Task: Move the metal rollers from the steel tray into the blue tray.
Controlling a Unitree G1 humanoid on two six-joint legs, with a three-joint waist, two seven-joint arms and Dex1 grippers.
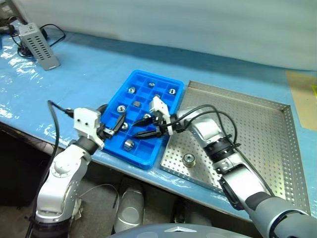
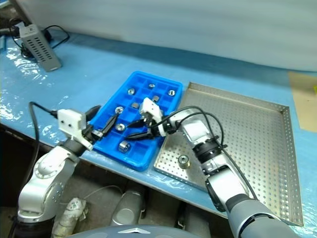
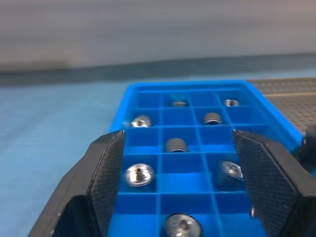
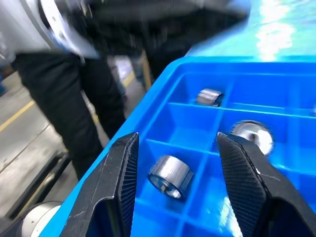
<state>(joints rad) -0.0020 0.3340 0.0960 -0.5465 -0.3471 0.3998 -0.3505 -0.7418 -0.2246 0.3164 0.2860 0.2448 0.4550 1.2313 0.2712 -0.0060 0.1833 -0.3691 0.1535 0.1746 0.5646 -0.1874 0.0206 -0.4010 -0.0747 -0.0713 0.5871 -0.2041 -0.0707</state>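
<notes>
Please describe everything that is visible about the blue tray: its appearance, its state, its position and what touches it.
The blue tray is a bright blue rectangular tray, plastic by its look, divided by thin walls into a grid of small square compartments. It lies flat on the pale blue table cover, set at an angle, with one long side against the steel tray. Several compartments hold one metal roller each; others are empty. The left gripper and right gripper, both open, hover over its near end without visibly touching it.
</notes>
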